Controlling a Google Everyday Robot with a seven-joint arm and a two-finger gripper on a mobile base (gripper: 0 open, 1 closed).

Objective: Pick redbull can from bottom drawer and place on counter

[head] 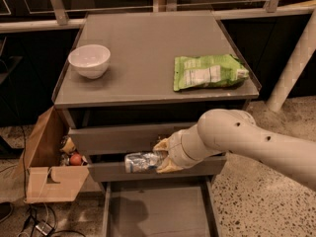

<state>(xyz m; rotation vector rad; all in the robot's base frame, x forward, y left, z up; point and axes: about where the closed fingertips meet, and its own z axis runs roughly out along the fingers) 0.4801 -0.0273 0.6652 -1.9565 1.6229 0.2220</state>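
Note:
The redbull can (140,162), silver and blue, lies sideways in my gripper (162,157), which is shut on its right end. I hold it in the air in front of the middle drawer, above the open bottom drawer (157,212). The bottom drawer is pulled out at the lower edge of the view, and what shows of its grey tray holds nothing. The counter (143,58) is the flat grey cabinet top above, well above the can. My pale arm comes in from the right.
A white bowl (89,60) stands at the counter's left. A green snack bag (207,71) lies at its right. An open cardboard box (49,162) with small items sits on the floor to the cabinet's left. A white post (295,63) stands at the right.

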